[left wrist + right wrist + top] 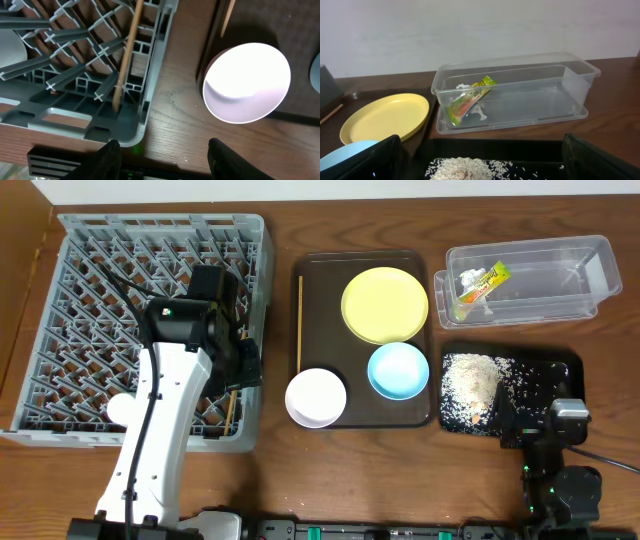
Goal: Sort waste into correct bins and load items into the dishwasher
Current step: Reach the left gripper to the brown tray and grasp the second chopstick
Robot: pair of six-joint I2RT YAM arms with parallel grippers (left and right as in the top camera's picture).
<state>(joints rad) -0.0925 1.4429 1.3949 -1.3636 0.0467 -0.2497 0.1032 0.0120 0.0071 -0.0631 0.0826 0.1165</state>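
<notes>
The grey dish rack (pixel 70 300) stands at the left. One chopstick (pixel 127 55) leans inside its near right corner, and a small white cup (pixel 120 410) lies in it. My left gripper (pixel 165 160) is open and empty above the rack's corner, beside the white bowl (pixel 247 82). The second chopstick (pixel 300 320), yellow plate (pixel 385 304), blue bowl (pixel 398 370) and white bowl (pixel 316 397) are on the brown tray. The clear tub (pixel 570 90) holds the wrapper (pixel 470 102). The black tray (pixel 560 370) holds the rice (pixel 465 167). My right gripper (pixel 487 162) is open and empty above the black tray's near edge.
The dark brown serving tray (pixel 420 415) sits between the rack and the bins. The left arm (pixel 160 440) stretches over the rack's front right part. The table's front edge runs by the arm bases.
</notes>
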